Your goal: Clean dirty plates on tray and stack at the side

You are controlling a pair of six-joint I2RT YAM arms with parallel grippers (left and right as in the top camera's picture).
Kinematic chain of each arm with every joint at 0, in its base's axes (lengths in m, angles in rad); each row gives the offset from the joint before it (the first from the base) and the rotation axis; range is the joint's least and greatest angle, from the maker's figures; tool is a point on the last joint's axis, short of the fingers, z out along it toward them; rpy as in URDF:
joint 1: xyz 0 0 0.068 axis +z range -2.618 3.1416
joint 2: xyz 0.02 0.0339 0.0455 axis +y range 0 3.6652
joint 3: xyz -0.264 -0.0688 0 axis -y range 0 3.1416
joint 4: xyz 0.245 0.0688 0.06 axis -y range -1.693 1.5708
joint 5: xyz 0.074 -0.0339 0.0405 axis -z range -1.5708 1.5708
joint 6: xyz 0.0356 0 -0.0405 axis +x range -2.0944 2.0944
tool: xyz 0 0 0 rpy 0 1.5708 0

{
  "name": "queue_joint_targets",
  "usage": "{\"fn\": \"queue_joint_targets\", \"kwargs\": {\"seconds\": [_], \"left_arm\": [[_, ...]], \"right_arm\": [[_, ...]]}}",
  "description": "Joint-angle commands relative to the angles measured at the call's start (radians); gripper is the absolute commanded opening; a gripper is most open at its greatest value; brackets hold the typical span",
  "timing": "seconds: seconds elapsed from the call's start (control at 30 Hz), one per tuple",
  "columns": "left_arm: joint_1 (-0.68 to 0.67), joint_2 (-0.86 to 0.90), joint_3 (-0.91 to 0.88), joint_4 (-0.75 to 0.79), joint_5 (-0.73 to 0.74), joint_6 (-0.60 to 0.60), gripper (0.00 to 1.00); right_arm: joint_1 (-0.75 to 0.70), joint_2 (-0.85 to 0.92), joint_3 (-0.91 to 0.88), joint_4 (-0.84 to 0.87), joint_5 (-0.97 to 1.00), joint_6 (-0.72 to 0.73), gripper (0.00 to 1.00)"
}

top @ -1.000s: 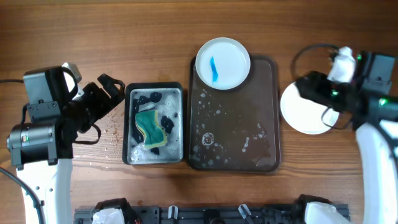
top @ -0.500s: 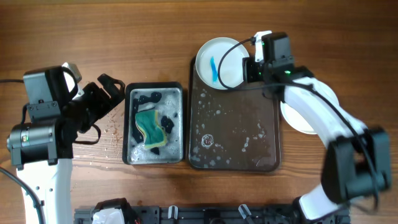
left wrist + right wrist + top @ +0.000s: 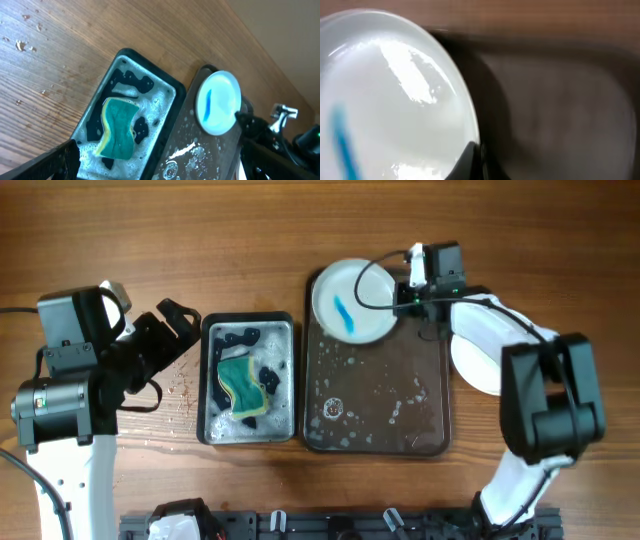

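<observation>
A white plate (image 3: 350,302) with a blue smear lies at the far end of the dark wet tray (image 3: 430,390). My right gripper (image 3: 401,294) is shut on the plate's right rim. In the right wrist view the fingertips (image 3: 472,161) pinch that rim, with the plate (image 3: 390,95) filling the left and the tray (image 3: 560,110) blurred behind. A second, clean white plate (image 3: 472,368) rests on the table right of the tray, partly under my right arm. My left gripper (image 3: 181,327) stays open left of the soapy tub, holding nothing; its view shows the plate (image 3: 217,102) too.
A black tub (image 3: 210,430) of soapy water holds a green and yellow sponge (image 3: 242,385) left of the tray. Water drops spot the wood beside the tub. The tray carries foam and puddles. A cable loops over the plate near my right wrist.
My right arm swung from over the clean plate to the smeared plate's right rim and closed on it. The plate has shifted slightly toward me. The left arm has not moved.
</observation>
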Motion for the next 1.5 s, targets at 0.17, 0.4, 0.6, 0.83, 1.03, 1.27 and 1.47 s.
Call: {"fn": "queue_joint_targets", "kwargs": {"seconds": [0.17,0.4,0.6,0.83,1.03,1.27,1.47], "left_arm": [[0.005,-0.004,0.016,0.002,0.011,0.005,1.0],[0.005,-0.004,0.016,0.002,0.011,0.005,1.0],[0.005,-0.004,0.016,0.002,0.011,0.005,1.0],[0.005,-0.004,0.016,0.002,0.011,0.005,1.0],[0.005,-0.004,0.016,0.002,0.011,0.005,1.0],[0.005,-0.004,0.016,0.012,0.011,0.005,1.0],[0.005,-0.004,0.016,0.013,0.012,0.005,1.0]], "right_arm": [[0.001,-0.536,0.001,-0.375,-0.031,0.101,0.04],[0.002,-0.587,-0.126,-0.639,0.004,0.303,0.04],[0.001,-0.568,-0.326,-0.211,0.003,-0.08,0.4],[0.001,-0.303,-0.326,0.095,0.003,-0.121,0.58],[0.001,-0.127,-0.325,0.172,-0.14,-0.116,0.18],[-0.001,-0.408,-0.319,-0.085,-0.12,0.25,0.04],[0.0,-0.598,-0.325,-0.459,-0.021,0.547,0.04]]}}
